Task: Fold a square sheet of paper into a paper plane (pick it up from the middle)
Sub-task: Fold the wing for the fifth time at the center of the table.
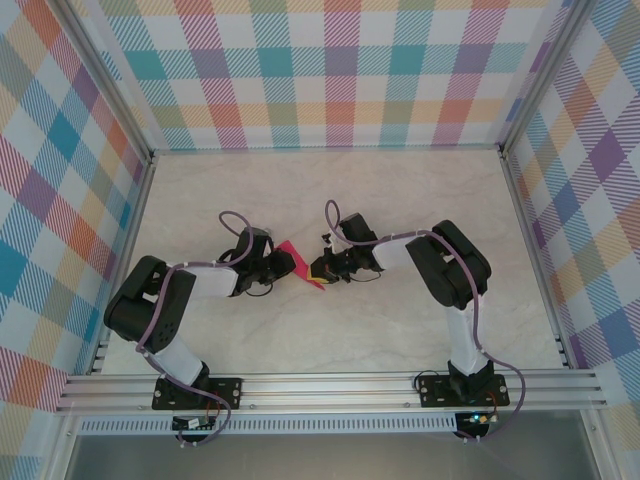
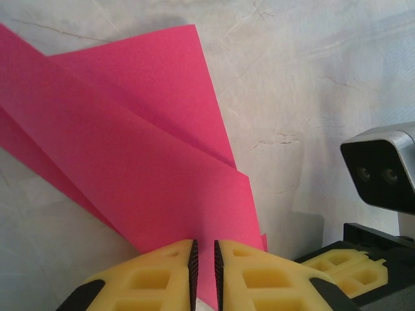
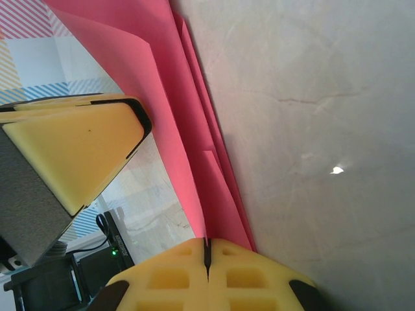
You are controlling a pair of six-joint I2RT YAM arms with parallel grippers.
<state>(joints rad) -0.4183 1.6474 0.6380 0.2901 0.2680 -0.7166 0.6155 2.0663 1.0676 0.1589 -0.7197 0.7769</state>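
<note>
Where the right claw grips: creased magenta-pink square sheet of paper (image 2: 149,162).
Left claw (image 2: 204,249): slightly open over the sheet.
Right claw (image 3: 207,245): closed tight on a folded edge.
Beyond the claws: pale marbled counter (image 2: 311,65).

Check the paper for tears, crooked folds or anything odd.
No tear or crumple shows. The paper is pinched at its edge by the right gripper. One oddity: its folded layers fan apart, with edges stepped rather than flush, so the folds look loose.
</note>
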